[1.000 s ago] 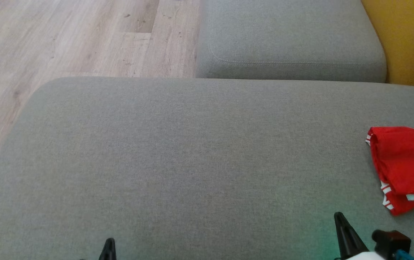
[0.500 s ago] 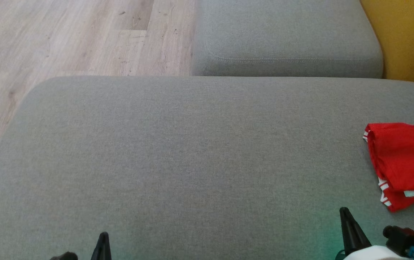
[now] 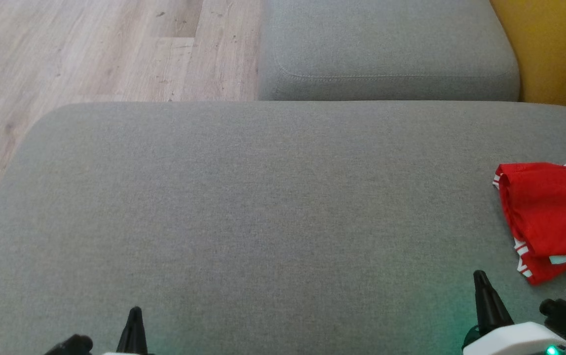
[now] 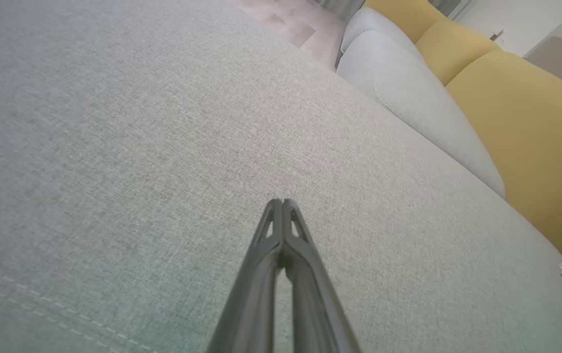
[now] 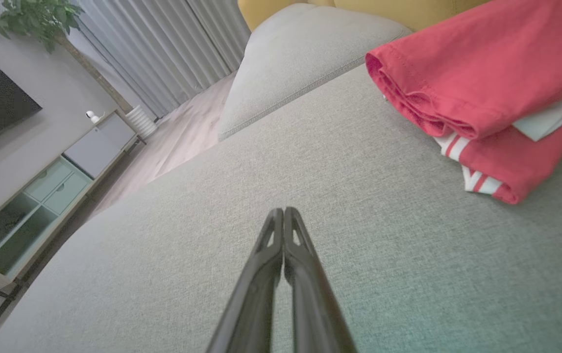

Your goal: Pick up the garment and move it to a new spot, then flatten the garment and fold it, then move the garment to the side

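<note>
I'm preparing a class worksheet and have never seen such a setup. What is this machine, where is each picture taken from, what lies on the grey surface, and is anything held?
It is a wheeled robot with two arms. One picture looks down from a camera on its head; the other two come from wrist cameras looking along each arm's two dark fingers. The surface is a grey sofa cushion, with wooden floor beyond. A folded red garment with white stripes lies at its right side. The left end effector and right end effector are both shut and hold nothing.
</note>
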Available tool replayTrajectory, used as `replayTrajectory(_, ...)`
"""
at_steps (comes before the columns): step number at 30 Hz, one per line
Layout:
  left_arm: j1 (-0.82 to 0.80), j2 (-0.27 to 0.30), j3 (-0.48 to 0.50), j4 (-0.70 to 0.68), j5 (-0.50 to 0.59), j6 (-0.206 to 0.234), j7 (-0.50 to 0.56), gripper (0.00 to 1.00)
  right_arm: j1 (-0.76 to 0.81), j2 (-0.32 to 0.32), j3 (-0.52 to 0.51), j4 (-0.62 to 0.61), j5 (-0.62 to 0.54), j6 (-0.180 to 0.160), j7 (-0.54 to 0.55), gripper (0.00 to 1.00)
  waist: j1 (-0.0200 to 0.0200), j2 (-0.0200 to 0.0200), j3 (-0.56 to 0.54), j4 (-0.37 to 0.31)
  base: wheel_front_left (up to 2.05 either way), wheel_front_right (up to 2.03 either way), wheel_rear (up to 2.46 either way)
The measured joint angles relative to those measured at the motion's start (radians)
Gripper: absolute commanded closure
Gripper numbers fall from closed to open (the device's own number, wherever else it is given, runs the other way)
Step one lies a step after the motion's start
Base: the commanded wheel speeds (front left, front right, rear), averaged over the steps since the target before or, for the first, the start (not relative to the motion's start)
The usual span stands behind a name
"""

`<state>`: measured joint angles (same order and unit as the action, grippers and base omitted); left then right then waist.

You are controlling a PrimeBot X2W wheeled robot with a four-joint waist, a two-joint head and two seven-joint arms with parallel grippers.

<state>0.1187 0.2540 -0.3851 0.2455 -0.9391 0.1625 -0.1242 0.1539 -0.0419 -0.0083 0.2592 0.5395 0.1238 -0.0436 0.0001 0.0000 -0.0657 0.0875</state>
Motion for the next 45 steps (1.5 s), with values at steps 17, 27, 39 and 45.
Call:
replayTrajectory(17,-0.021,-0.039,0.078,0.005,-0.123,-0.05,0.044,1.0,-0.034,0.0,-0.023,0.005,0.195,0.0,0.028,1.0,0.0,0.0,0.013,-0.016,0.0,0.0,0.0)
replayTrajectory(27,-0.048,-0.055,0.13,0.007,-0.198,-0.084,0.063,1.0,-0.048,0.0,-0.035,0.006,0.311,0.0,0.043,1.0,0.0,0.0,0.02,-0.026,0.0,0.0,0.0)
replayTrajectory(39,-0.061,-0.082,0.19,0.009,-0.283,-0.121,0.098,1.0,-0.085,0.0,-0.05,0.008,0.448,0.0,0.062,1.0,0.0,0.0,0.029,-0.037,0.0,0.0,0.0)
replayTrajectory(45,-0.079,-0.099,0.221,0.01,-0.327,-0.138,0.111,1.0,-0.087,0.0,-0.061,0.009,0.516,0.0,0.072,1.0,0.0,0.0,0.034,-0.043,0.0,0.0,0.0)
